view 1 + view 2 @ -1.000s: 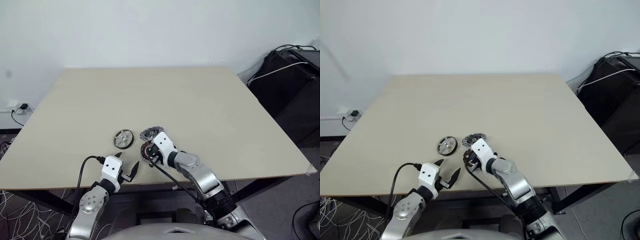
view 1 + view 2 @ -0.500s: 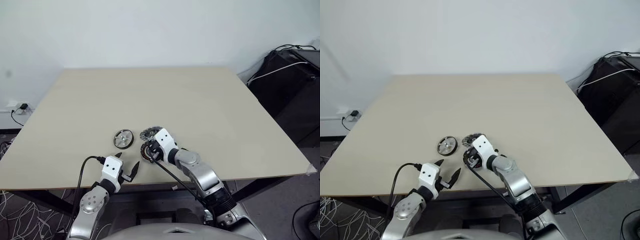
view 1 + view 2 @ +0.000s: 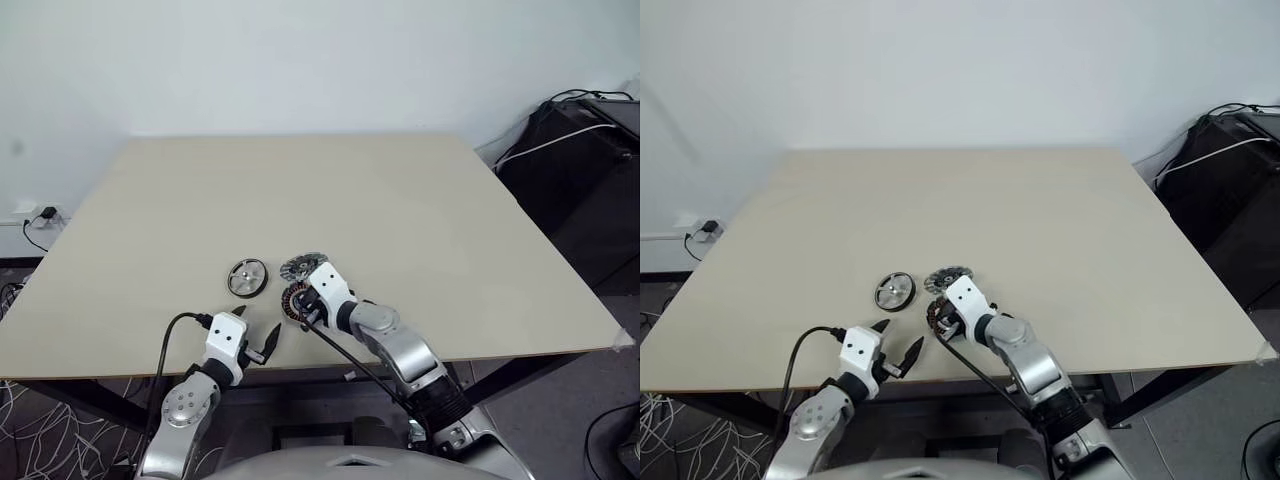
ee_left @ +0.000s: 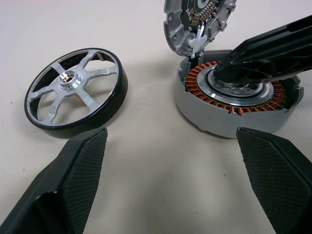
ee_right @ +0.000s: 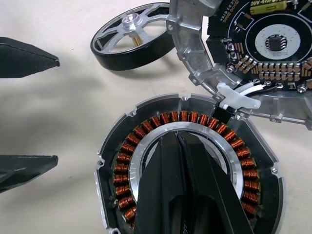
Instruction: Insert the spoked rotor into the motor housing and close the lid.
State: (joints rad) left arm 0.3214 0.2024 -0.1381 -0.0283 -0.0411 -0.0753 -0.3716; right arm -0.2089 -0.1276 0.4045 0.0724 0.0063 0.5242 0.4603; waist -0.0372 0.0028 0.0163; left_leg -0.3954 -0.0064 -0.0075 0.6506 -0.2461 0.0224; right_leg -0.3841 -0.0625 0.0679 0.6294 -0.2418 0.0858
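Copper-wound motor housing (image 5: pixel 190 170) near table (image 3: pixel 400 200) front edge, lid (image 5: pixel 253 53) hinged upright, circuit board showing | spoked rotor (image 4: pixel 73 92) flat just beside it, toward left edge | right gripper (image 5: pixel 183 195) pressed together, tips in housing bore | left gripper (image 3: pixel 255 335) spread | layout unchanged from earlier.

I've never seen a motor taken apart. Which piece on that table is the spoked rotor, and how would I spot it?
Look at the near edge of the beige table, just ahead of the two grippers. The spoked rotor lies flat there by itself, to the left of the motor housing. It is a black-rimmed silver wheel with open spokes, with none of the housing's copper coils.
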